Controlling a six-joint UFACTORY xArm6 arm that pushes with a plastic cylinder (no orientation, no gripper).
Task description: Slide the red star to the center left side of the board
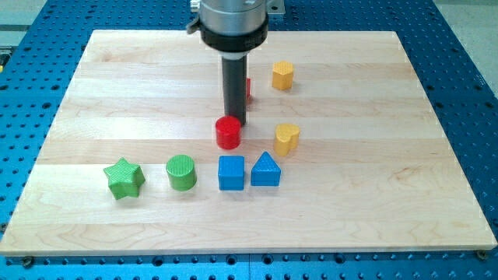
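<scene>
At board centre: dark rod tip [236, 122] beside red plastic cylinder [227, 133]; red star [248, 87], probably, hidden behind rod. No pincer fitted.

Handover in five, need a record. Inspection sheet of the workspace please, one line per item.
Surface: pale wooden board on a blue perforated table.
Job's things: red block mostly hidden behind the rod, star shape not confirmable.
Clutter: red cylinder; green star; green cylinder; blue cube; blue triangle; two yellow blocks, upper and lower.
Grippers: none; my tip sits just behind the red cylinder, whether touching cannot be told.
Cables: nothing seen.
Surroundings: nothing seen beyond the table.
</scene>
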